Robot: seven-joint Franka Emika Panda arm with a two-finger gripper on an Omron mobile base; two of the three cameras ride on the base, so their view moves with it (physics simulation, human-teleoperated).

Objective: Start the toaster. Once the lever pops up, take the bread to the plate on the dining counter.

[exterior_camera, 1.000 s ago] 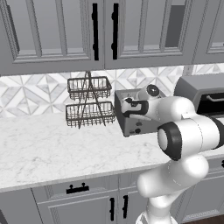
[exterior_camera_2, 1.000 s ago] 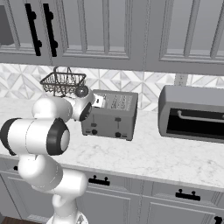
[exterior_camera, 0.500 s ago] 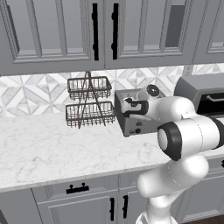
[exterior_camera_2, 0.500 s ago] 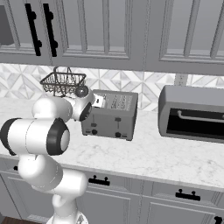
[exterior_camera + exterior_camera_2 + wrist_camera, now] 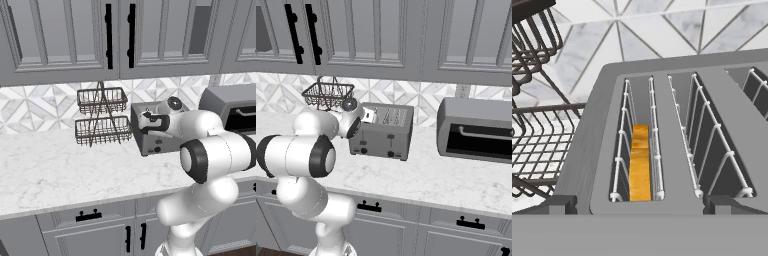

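The grey toaster [image 5: 383, 132] stands on the marble worktop against the tiled wall, also seen as the toaster [image 5: 155, 132]. The orange-yellow bread [image 5: 640, 165] sits low in its left slot; the right slot [image 5: 717, 150] holds nothing. A small dark lever [image 5: 390, 136] shows on the front face above round knobs. My gripper [image 5: 640, 205] hangs open just above the toaster's top, one fingertip [image 5: 559, 204] on each side of the bread's slot, touching nothing. From the sides the gripper [image 5: 147, 120] [image 5: 368, 116] hovers over the toaster's left end. The plate and the dining counter are out of view.
A two-tier dark wire basket rack [image 5: 102, 117] [image 5: 328, 95] [image 5: 537, 125] stands close to the toaster's left. A larger grey microwave [image 5: 476, 130] [image 5: 232, 107] sits to its right. Grey wall cabinets [image 5: 120, 35] hang overhead. The marble worktop [image 5: 60, 170] stretches leftward.
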